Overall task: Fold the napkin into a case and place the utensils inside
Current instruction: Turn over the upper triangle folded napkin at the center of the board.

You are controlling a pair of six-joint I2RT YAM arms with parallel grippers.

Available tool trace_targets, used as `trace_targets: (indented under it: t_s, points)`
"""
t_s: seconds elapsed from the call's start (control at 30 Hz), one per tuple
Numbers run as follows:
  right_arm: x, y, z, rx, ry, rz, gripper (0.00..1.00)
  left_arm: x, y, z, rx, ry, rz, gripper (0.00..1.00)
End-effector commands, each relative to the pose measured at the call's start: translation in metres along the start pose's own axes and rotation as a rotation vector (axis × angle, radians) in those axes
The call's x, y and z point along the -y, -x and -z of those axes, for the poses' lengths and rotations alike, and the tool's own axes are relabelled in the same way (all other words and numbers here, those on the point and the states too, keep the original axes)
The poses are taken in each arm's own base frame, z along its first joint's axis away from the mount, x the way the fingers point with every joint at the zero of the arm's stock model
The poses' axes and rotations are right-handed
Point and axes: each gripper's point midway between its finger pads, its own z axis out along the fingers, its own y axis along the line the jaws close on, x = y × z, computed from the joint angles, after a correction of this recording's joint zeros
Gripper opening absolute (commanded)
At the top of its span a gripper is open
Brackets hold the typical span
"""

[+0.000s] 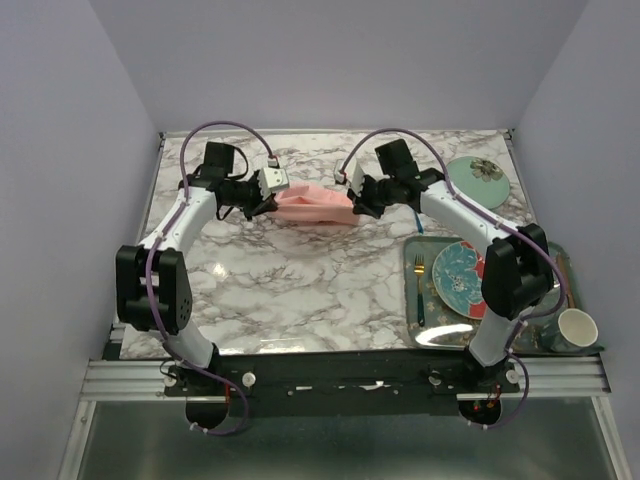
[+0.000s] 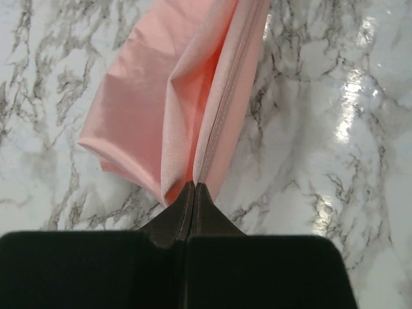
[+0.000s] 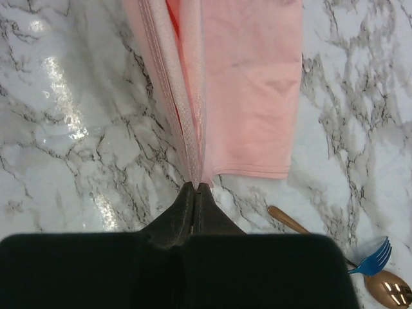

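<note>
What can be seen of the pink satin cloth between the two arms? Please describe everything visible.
The shiny salmon-pink satin napkin is folded into several layers, forming a long band with soft creases and stitched hems. It stretches across the far middle of the white marble table. The left jaws are shut on its left end and the right jaws on its right end, each pinching the gathered hemmed edges. Its looser lower part seems to rest on the marble.
</note>
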Motion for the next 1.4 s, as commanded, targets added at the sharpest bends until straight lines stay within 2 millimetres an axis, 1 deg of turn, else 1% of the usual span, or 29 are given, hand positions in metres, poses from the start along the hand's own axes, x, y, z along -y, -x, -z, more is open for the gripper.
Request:
trace_targets:
  t_s: [0.0, 0.03, 0.07, 0.13, 0.3, 0.4, 0.43, 0.47, 0.53, 0.57, 0.63, 0.67, 0.7, 0.73, 0.77, 0.8, 0.87, 0.93, 1.0, 1.07, 1.1, 1.13, 1.17, 1.2, 1.23, 1.27, 1.3, 1.33, 1.37]
  points:
    - [0.001, 0.006, 0.007, 0.024, -0.05, 0.068, 0.01, 0.026, 0.0, 0.014, -0.009, -0.001, -0.078, 0.0]
    - [0.001, 0.007, 0.007, 0.027, -0.054, 0.052, 0.01, 0.026, 0.001, 0.016, -0.007, 0.004, -0.073, 0.0]
    - [0.008, 0.015, 0.009, 0.039, -0.072, 0.051, 0.0, 0.024, 0.006, 0.017, 0.004, 0.022, -0.045, 0.0]
    - [0.02, 0.024, 0.014, 0.04, -0.118, 0.025, 0.01, 0.011, 0.02, 0.022, 0.022, 0.07, -0.035, 0.0]
    - [0.06, 0.067, 0.041, 0.109, -0.247, 0.012, 0.0, -0.035, 0.071, 0.041, 0.138, 0.248, 0.015, 0.0]
    - [0.08, 0.078, 0.048, 0.122, -0.306, 0.018, 0.01, -0.063, 0.089, 0.047, 0.174, 0.334, 0.007, 0.0]
    - [0.094, 0.084, 0.048, 0.13, -0.332, 0.012, 0.01, -0.072, 0.092, 0.047, 0.18, 0.358, 0.017, 0.0]
    - [0.104, 0.086, 0.049, 0.133, -0.353, 0.008, 0.0, -0.089, 0.089, 0.044, 0.177, 0.404, 0.027, 0.0]
    - [0.132, 0.09, 0.048, 0.134, -0.412, 0.008, 0.01, -0.11, 0.099, 0.048, 0.202, 0.465, 0.041, 0.0]
    - [0.142, 0.091, 0.048, 0.134, -0.431, 0.012, 0.01, -0.125, 0.098, 0.043, 0.213, 0.497, 0.038, 0.0]
    - [0.16, 0.095, 0.047, 0.137, -0.469, 0.022, 0.01, -0.147, 0.107, 0.047, 0.233, 0.559, 0.032, 0.0]
    - [0.172, 0.1, 0.045, 0.147, -0.486, 0.033, 0.01, -0.158, 0.101, 0.038, 0.229, 0.568, 0.037, 0.0]
    - [0.179, 0.103, 0.043, 0.155, -0.499, 0.042, 0.01, -0.172, 0.11, 0.043, 0.243, 0.605, 0.025, 0.0]
    - [0.186, 0.104, 0.043, 0.159, -0.508, 0.046, 0.0, -0.178, 0.11, 0.041, 0.245, 0.613, 0.034, 0.0]
    - [0.19, 0.099, 0.032, 0.151, -0.504, 0.046, 0.01, -0.189, 0.107, 0.033, 0.252, 0.623, 0.034, 0.0]
    - [0.199, 0.11, 0.039, 0.175, -0.533, 0.064, 0.0, -0.199, 0.117, 0.039, 0.271, 0.648, 0.013, 0.0]
    - [0.207, 0.113, 0.038, 0.185, -0.56, 0.085, 0.01, -0.211, 0.114, 0.034, 0.268, 0.672, -0.003, 0.0]
    - [0.217, 0.117, 0.04, 0.204, -0.597, 0.103, 0.01, -0.218, 0.119, 0.037, 0.276, 0.678, -0.035, 0.0]
    - [0.216, 0.113, 0.037, 0.206, -0.595, 0.11, 0.01, -0.213, 0.115, 0.036, 0.267, 0.654, -0.064, 0.0]
    - [0.206, 0.107, 0.033, 0.2, -0.562, 0.143, 0.01, -0.198, 0.116, 0.038, 0.269, 0.601, -0.086, 0.0]
    - [0.197, 0.105, 0.03, 0.213, -0.537, 0.165, 0.01, -0.185, 0.1, 0.029, 0.237, 0.556, -0.092, 0.0]
    - [0.179, 0.087, 0.021, 0.181, -0.491, 0.179, 0.01, -0.175, 0.094, 0.026, 0.226, 0.523, -0.104, 0.0]
    - [0.165, 0.08, 0.017, 0.171, -0.462, 0.191, 0.01, -0.153, 0.091, 0.026, 0.21, 0.46, -0.108, 0.0]
    - [0.154, 0.076, 0.014, 0.174, -0.434, 0.21, 0.01, -0.13, 0.065, 0.013, 0.172, 0.396, -0.08, 0.0]
    - [0.127, 0.055, 0.004, 0.137, -0.378, 0.224, 0.0, -0.117, 0.055, 0.01, 0.147, 0.361, -0.117, 0.0]
    - [0.114, 0.048, 0.001, 0.129, -0.352, 0.237, 0.0, -0.093, 0.049, 0.009, 0.12, 0.304, -0.112, 0.0]
    - [0.103, 0.044, -0.002, 0.131, -0.336, 0.255, 0.01, -0.068, 0.025, -0.002, 0.079, 0.239, -0.092, 0.0]
    - [0.085, 0.036, -0.009, 0.118, -0.3, 0.284, 0.01, -0.055, 0.015, -0.004, 0.044, 0.206, -0.148, 0.0]
    - [0.065, 0.021, -0.011, 0.095, -0.263, 0.282, 0.0, -0.036, 0.01, 0.0, 0.016, 0.173, -0.151, 0.0]
